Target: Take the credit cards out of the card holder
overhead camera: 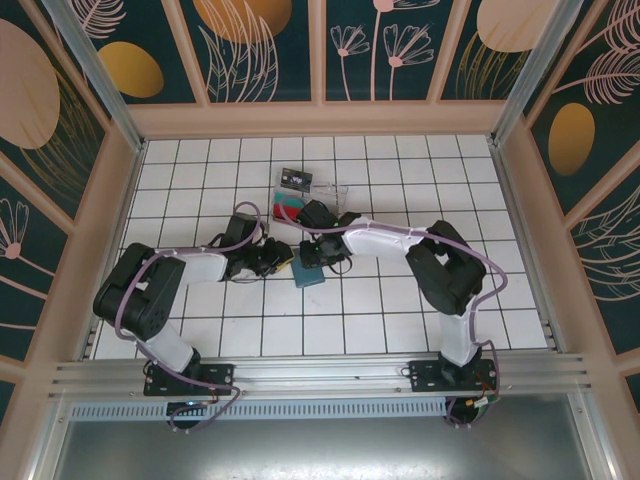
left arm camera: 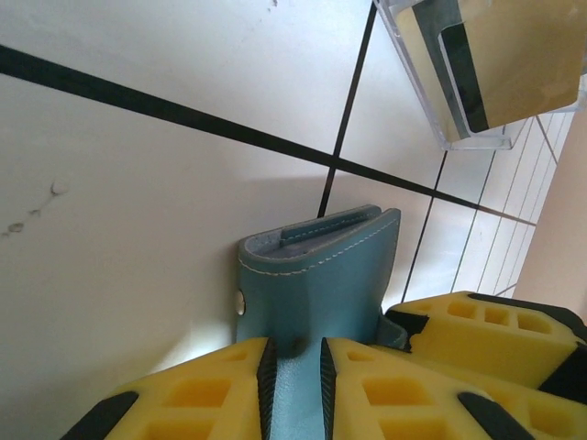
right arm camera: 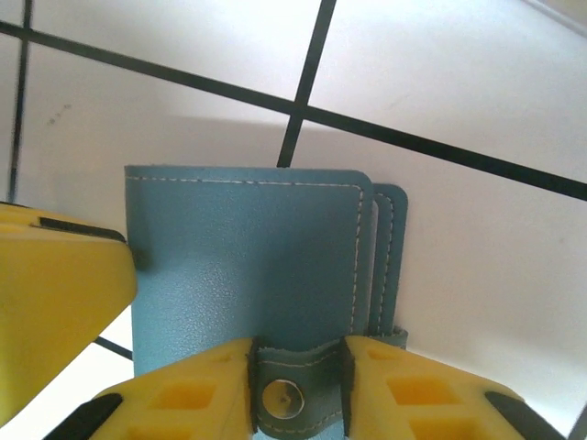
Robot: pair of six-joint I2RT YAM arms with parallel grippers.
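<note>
Left hand on card holder (right arm camera: 243, 257), right not yet closed

Nothing here can be read. The small black card (overhead camera: 297, 178) at the back of the tiles carries white marks, too small to make out. The teal card holder (right arm camera: 243, 266) bears only stitching.

A robot lab test booth: a left arm (overhead camera: 150, 290) and right arm (overhead camera: 445, 265) bolted to an aluminium rail (overhead camera: 320, 375) along a white gridded bench (overhead camera: 380, 320), enclosed by flower-printed panels (overhead camera: 260, 45) in wooden frames (overhead camera: 320, 118).
</note>
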